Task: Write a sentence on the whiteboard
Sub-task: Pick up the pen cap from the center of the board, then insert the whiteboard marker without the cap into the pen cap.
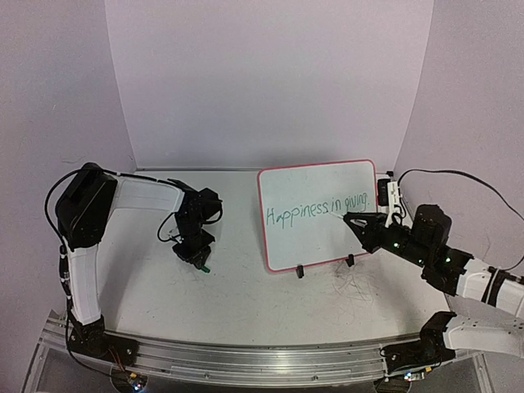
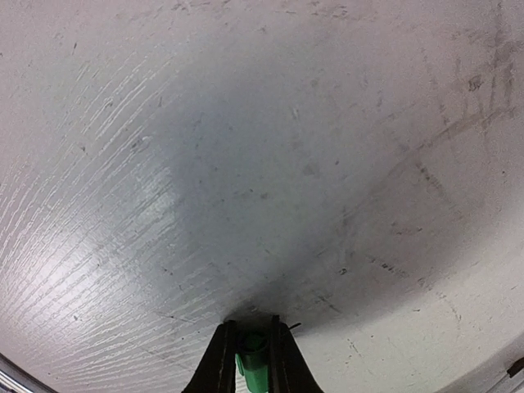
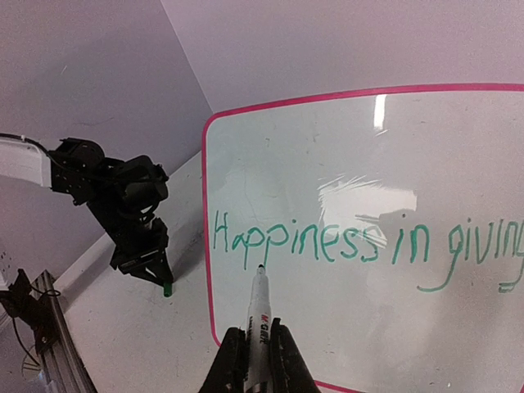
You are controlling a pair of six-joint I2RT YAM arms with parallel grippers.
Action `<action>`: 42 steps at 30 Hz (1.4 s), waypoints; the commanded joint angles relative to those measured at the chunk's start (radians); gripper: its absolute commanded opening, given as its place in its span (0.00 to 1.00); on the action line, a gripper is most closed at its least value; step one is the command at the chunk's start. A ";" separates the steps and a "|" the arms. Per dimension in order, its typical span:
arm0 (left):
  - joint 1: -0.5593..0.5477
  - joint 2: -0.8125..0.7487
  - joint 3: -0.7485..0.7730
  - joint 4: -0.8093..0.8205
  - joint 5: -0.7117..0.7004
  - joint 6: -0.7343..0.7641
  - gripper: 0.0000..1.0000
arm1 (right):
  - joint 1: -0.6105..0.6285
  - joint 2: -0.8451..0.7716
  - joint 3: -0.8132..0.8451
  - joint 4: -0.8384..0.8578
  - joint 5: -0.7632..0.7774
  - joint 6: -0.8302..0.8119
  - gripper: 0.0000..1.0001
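White tabletop (image 1: 246,307) holds the whiteboard (image 1: 315,184) at centre right; right claw (image 3: 255,337) grips a marker (image 3: 259,299), left claw (image 2: 251,329) a green cap (image 2: 252,360).

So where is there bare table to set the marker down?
Bare table lies between the left gripper and the whiteboard, and along the near edge. It is crowded at the whiteboard's right end, where the right gripper holds the marker.

Top view: high behind the arm bases, looking down over the whole table (image 1: 246,286). Left wrist: close, facing the table. Right wrist: near, facing the whiteboard (image 3: 458,164); shares whiteboard and left arm (image 3: 115,192) with top view.
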 commanded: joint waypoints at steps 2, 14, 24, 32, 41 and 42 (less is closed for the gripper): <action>0.002 -0.033 -0.124 0.023 0.066 -0.097 0.00 | 0.146 0.093 0.074 0.085 0.044 0.013 0.00; 0.000 -0.445 -0.260 0.129 0.017 -0.386 0.00 | 0.491 0.673 0.326 0.428 0.051 0.118 0.00; -0.002 -0.624 -0.395 0.221 0.013 -0.451 0.00 | 0.568 0.979 0.552 0.451 0.166 0.174 0.00; 0.000 -0.669 -0.446 0.244 0.018 -0.437 0.00 | 0.577 1.058 0.598 0.432 0.202 0.214 0.00; 0.000 -0.686 -0.470 0.276 0.033 -0.438 0.00 | 0.577 1.100 0.622 0.437 0.160 0.227 0.00; 0.000 -0.685 -0.471 0.278 0.035 -0.437 0.00 | 0.577 1.104 0.623 0.435 0.165 0.225 0.00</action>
